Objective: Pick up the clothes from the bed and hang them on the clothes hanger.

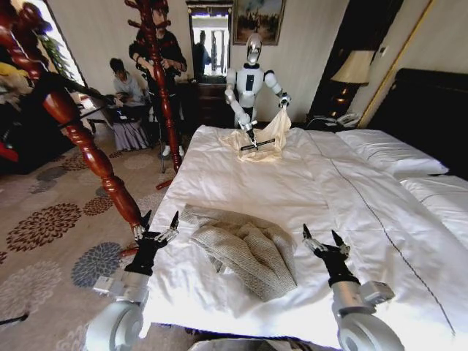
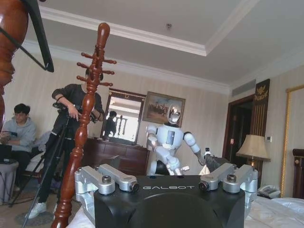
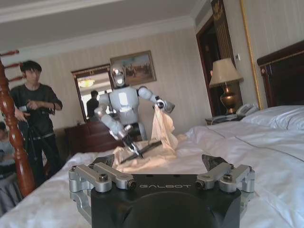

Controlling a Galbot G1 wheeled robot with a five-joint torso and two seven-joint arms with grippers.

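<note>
The grey-beige woven jacket point(image 1: 245, 248) lies crumpled on the white bed point(image 1: 241, 183), near its front edge. My left gripper point(image 1: 161, 225) hovers open at the bed's left edge, just left of the jacket, beside the foot of a wooden coat stand point(image 1: 95, 161). My right gripper point(image 1: 322, 238) is open too, a little right of the jacket above the duvet. Neither touches the cloth. A slim black clothes hanger point(image 1: 77, 91) hangs off the coat stand's upper part; the same clothes hanger point(image 2: 40, 35) also shows close up in the left wrist view. In the wrist views both grippers point(image 2: 166, 179) point(image 3: 159, 164) have their jaws wide apart.
Across the bed another white robot point(image 1: 250, 80) holds a cream garment point(image 1: 263, 139) and a black hanger. A second coat stand point(image 1: 161, 80) and people with a tripod are at the back left. Pillows point(image 1: 387, 150), a dark headboard point(image 1: 431, 110) and a lamp point(image 1: 355, 69) are on the right; patterned carpet point(image 1: 44, 227) is on the left.
</note>
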